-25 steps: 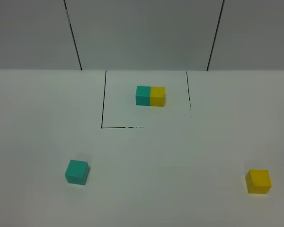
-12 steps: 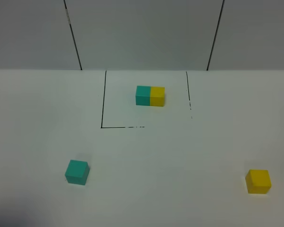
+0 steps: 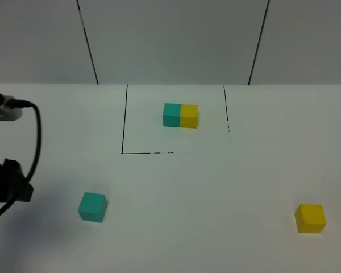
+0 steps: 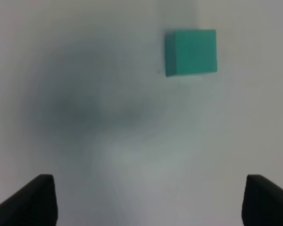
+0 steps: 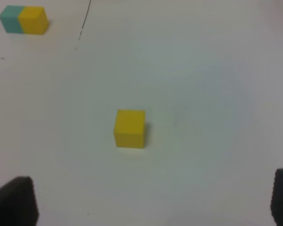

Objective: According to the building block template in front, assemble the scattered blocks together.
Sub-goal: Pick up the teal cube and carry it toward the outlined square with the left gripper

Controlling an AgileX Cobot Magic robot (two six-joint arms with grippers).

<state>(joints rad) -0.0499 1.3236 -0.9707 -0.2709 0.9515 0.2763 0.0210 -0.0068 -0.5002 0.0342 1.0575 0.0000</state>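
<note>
The template bar [image 3: 180, 115], teal on the left and yellow on the right, lies inside a black-lined square at the back of the table. It also shows in the right wrist view [image 5: 24, 20]. The loose teal cube [image 3: 92, 206] sits at the front left. My left gripper [image 4: 146, 202] is open and empty, with the teal cube [image 4: 190, 52] ahead of it and apart from it. The loose yellow cube [image 3: 310, 218] sits at the front right. My right gripper [image 5: 151, 202] is open and empty, and the yellow cube [image 5: 130, 128] lies ahead of it, untouched.
The left arm [image 3: 8, 182] with its black cable shows at the left edge, just left of the teal cube. The black square outline [image 3: 124, 122] marks the template's area. A grey panelled wall [image 3: 170, 40] stands behind the white table.
The left arm has come into the exterior view from the left edge, toward the teal cube. Both cubes and the template have not moved.
</note>
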